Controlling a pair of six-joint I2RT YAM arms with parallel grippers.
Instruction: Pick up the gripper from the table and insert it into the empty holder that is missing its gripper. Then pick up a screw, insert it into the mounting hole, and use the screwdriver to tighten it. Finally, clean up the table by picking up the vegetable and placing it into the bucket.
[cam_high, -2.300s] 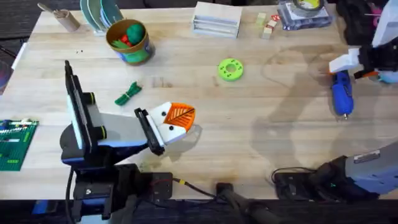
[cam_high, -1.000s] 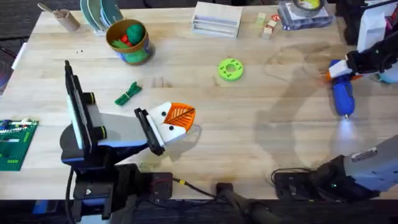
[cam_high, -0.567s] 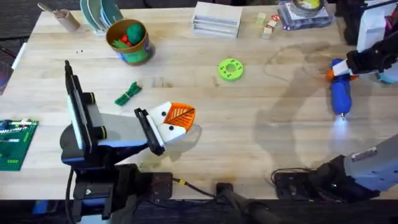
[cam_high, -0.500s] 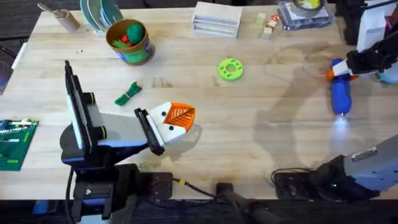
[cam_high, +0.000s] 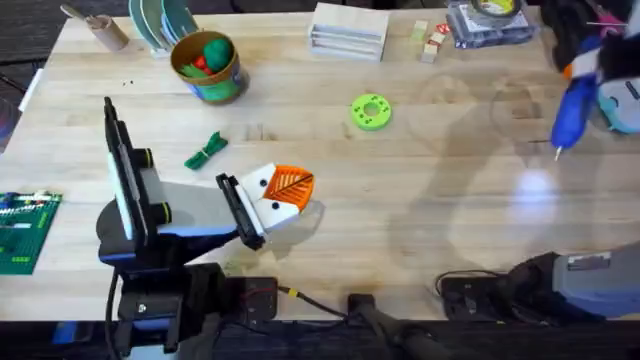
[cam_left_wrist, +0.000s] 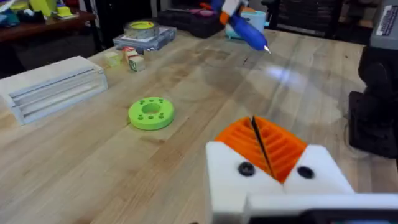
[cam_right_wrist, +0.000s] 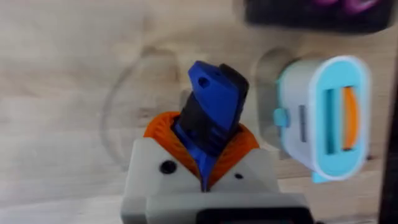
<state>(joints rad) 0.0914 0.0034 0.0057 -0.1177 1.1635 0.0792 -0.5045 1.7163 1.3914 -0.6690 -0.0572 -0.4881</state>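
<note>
While carrying the screwdriver (cam_high: 576, 108) above the table's (cam_high: 420, 220) right edge, gripping its blue body firmly between right gripper (cam_right_wrist: 204, 163) pads, tip pointing down for tightening; resting left gripper (cam_left_wrist: 267, 149) pressed together, holding nothing, near the vegetable (cam_high: 206, 151).

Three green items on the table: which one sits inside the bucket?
The green ball, resting in the bucket beside something red. The vegetable and the green ring both lie flat on bare wood.

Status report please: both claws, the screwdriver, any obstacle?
Right claw shut on screwdriver, lifted off the table. Left claw shut, empty, low over the table. Vegetable not yet in bucket. No obstacle seen.
</note>
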